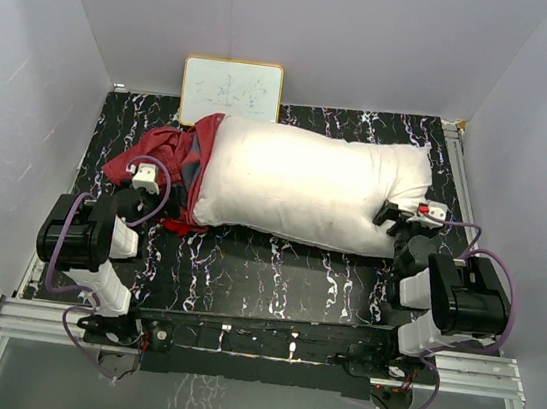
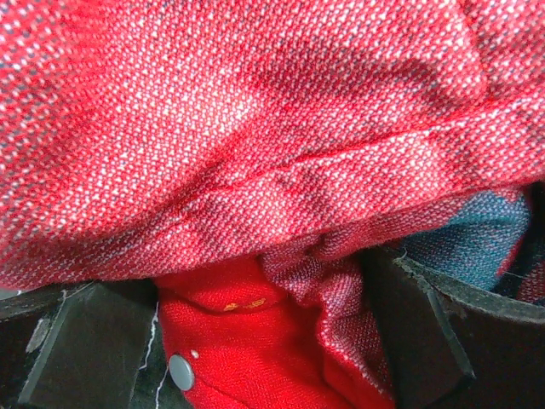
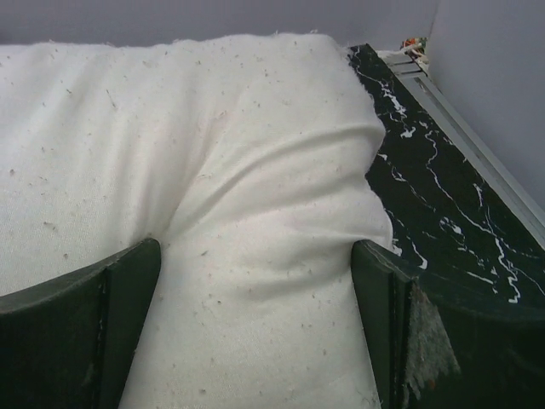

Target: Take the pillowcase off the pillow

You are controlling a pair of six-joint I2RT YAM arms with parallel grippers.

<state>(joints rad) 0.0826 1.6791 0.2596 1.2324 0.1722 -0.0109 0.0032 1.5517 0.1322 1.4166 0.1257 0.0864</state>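
The off-white pillow (image 1: pixel 306 184) lies across the middle of the table, almost wholly bare. The red pillowcase (image 1: pixel 172 151) is bunched at its left end, dark grey-blue inside showing, still round that end. My left gripper (image 1: pixel 143 185) is open around a fold of the pillowcase (image 2: pixel 255 341); red fabric fills the left wrist view, with a small snap button (image 2: pixel 180 371) near the left finger. My right gripper (image 1: pixel 405 220) is open around the pillow's right corner (image 3: pixel 255 281), with cloth between both fingers (image 3: pixel 102 324).
A white board in a wooden frame (image 1: pixel 231 87) leans at the back wall behind the pillowcase. Grey walls close in the black marbled table (image 1: pixel 274 275) on three sides. A metal rail (image 3: pixel 477 145) runs along the right edge.
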